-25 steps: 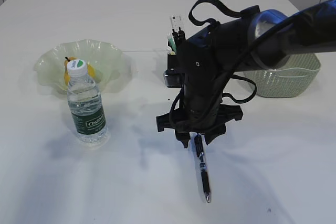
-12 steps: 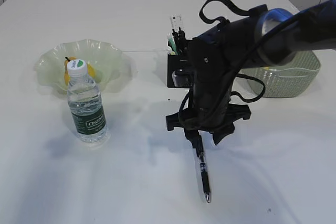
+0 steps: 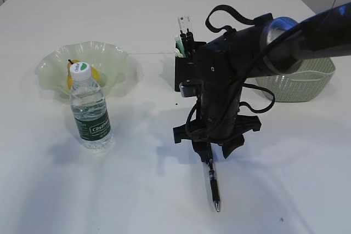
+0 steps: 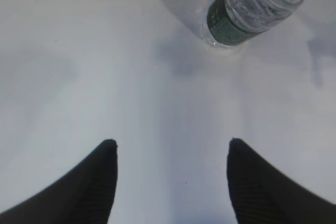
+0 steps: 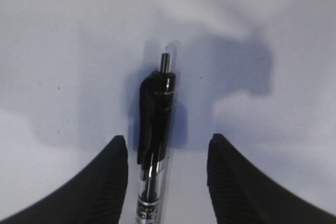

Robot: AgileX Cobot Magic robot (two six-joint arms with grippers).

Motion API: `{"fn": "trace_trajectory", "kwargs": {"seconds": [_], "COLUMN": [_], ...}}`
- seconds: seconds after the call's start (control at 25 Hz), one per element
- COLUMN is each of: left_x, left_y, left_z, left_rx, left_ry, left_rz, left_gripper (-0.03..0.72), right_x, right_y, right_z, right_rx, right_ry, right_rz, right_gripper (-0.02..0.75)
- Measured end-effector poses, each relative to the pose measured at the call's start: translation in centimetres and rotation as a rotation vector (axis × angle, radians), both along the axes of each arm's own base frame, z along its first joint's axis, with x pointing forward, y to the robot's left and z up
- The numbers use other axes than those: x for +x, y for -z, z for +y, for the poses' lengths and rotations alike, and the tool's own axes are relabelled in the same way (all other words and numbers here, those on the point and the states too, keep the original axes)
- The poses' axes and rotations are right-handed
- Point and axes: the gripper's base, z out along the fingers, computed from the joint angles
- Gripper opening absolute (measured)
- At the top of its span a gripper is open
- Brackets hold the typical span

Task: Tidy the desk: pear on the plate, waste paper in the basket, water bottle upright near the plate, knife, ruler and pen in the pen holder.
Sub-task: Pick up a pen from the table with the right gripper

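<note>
A black-and-clear pen (image 3: 212,182) lies on the white table, tip toward the front edge. My right gripper (image 3: 210,153) hangs open just over its clip end. In the right wrist view the pen (image 5: 154,129) lies between the fingers, close to the left one, untouched by either; the gripper (image 5: 167,142) is open. The water bottle (image 3: 90,110) stands upright beside the green glass plate (image 3: 112,58), with the pear (image 3: 70,72) partly hidden behind it. A clear ruler (image 3: 184,26) sticks up from the black pen holder (image 3: 184,75). My left gripper (image 4: 172,145) is open over bare table, the bottle (image 4: 252,9) beyond it. Knife and waste paper are not discernible.
A pale green woven basket (image 3: 299,83) stands at the right, partly behind the right arm, its inside hidden. The right arm's dark bulk and cables cover the middle of the table between the pen holder and the pen.
The right arm has shifted to the right and come down a little over the pen's clip end. The pen, bottle and plate have not moved.
</note>
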Motion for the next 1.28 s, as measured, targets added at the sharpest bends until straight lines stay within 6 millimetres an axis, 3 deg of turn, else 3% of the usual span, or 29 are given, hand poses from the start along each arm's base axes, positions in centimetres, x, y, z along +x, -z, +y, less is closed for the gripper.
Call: {"fn": "trace_trajectory", "kwargs": {"seconds": [1.28], "left_x": [0.2], "left_y": [0.1], "left_z": [0.0], "left_rx": [0.0], "left_ry": [-0.002], "left_rz": [0.0], "left_gripper": [0.465], "right_x": [1.3], "right_y": [1.2], "right_z": [0.8], "right_rx": [-0.009], "right_ry": [0.004], "right_rz": [0.02], "right_gripper": [0.374]}}
